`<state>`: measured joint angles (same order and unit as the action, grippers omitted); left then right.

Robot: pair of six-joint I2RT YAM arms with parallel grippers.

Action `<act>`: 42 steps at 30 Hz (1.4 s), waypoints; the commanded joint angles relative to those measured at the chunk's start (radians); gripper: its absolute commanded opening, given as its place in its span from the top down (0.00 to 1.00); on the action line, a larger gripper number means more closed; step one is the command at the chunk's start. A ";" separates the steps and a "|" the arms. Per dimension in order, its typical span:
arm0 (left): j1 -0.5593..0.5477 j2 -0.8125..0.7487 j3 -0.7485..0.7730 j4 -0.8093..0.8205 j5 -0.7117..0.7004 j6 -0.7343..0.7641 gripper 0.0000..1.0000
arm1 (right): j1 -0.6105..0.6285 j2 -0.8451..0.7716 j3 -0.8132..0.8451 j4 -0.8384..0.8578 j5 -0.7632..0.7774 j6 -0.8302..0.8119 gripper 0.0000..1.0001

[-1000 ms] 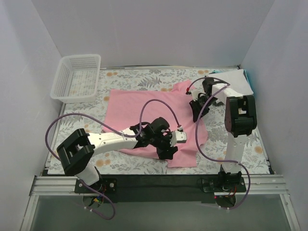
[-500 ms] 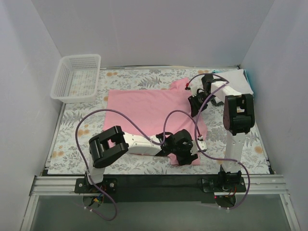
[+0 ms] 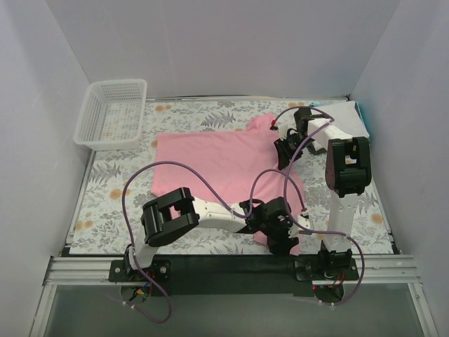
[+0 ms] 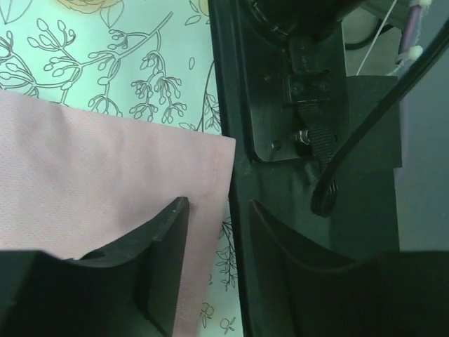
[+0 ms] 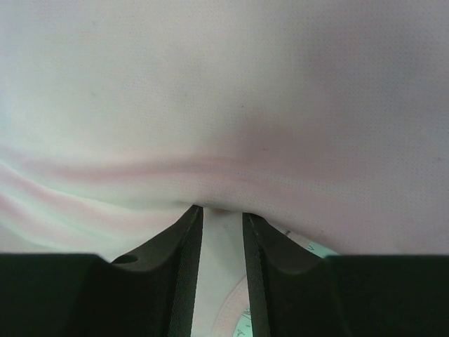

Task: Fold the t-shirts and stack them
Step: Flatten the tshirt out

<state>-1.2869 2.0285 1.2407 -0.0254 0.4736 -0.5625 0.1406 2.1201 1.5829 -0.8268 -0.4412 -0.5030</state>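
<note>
Left arm's swung off the middle of the pink t-shirt [image 3: 210,158] and down to its near right corner. The left fingers [image 4: 165,239] are part open and straddle that corner's hem. Nothing's clamped yet, and the cloth is all on one finger's side. The right fingers [image 5: 179,246] are part open at the far right sleeve. The shirt lies spread crossways on the counter [image 3: 105,203].

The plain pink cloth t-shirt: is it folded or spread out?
Spread out. The plain pink cloth t-shirt lies wide and flat over the floral-patterned tablecloth, one sleeve showing, not a compact rectangle.
</note>
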 commanded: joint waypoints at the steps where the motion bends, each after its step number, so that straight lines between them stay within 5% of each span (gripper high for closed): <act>1: 0.003 -0.068 -0.016 -0.062 0.017 -0.013 0.59 | -0.006 0.000 0.034 0.025 -0.011 -0.005 0.68; 6: 0.061 -0.295 -0.140 -0.178 0.008 -0.019 0.50 | -0.007 -0.017 0.037 0.025 -0.019 -0.006 0.67; 13: 0.245 -0.651 -0.335 -0.343 0.028 0.033 0.49 | -0.006 -0.060 0.055 0.025 -0.050 0.018 0.63; 22: 0.892 -0.908 -0.429 -0.706 -0.038 0.234 0.58 | -0.006 -0.199 -0.001 -0.020 0.016 0.004 0.59; 26: 1.246 -0.895 -0.437 -0.823 -0.046 0.386 0.59 | -0.001 -0.227 -0.037 -0.017 0.044 -0.008 0.57; 29: 1.389 -0.838 -0.429 -0.855 -0.076 0.454 0.57 | 0.002 -0.195 -0.031 -0.015 0.038 0.000 0.58; 42: 1.411 -0.702 -0.514 -0.759 -0.098 0.477 0.52 | 0.010 -0.112 -0.061 -0.002 0.048 0.001 0.58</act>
<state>0.1253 1.3312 0.7433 -0.7998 0.3500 -0.1131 0.1436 2.0174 1.5440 -0.8230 -0.4023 -0.4950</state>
